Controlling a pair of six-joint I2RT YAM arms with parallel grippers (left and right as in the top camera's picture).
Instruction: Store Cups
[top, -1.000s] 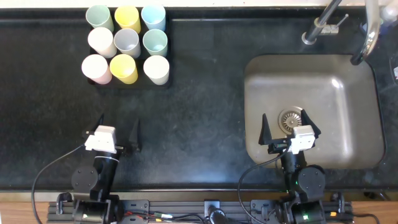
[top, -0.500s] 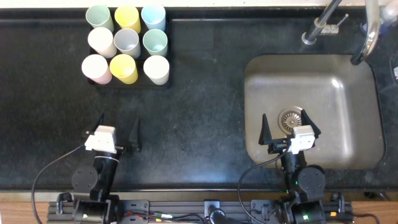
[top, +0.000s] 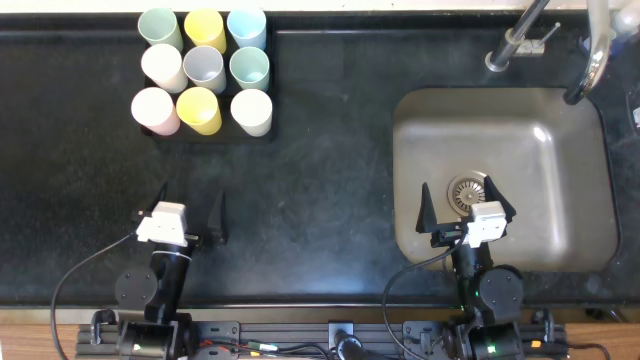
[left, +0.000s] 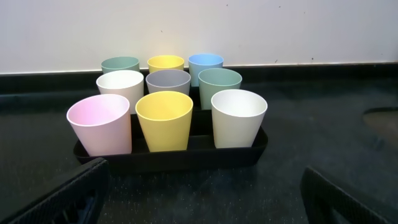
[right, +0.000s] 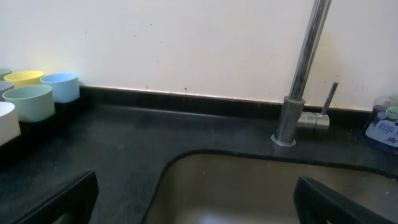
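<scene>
Change: none; both arms and all nine cups (top: 205, 68) stand as a second ago.
Left pincer (top: 192, 200): open, empty, over the counter (top: 330, 150), facing the cups.
Right pincer (top: 460, 195): open, empty, above the sink (top: 560, 130).
Cups: upright, three rows of three, in the black tray (left: 168, 160) at the counter's far left.
Meaning: judged idle; storing either done or not begun.

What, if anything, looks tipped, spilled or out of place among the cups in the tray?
Nothing stands out. The nine cups stand upright in three rows of three inside the black tray, and none is tipped or spilled. The left tool and the right tool are open and hold nothing.
</scene>
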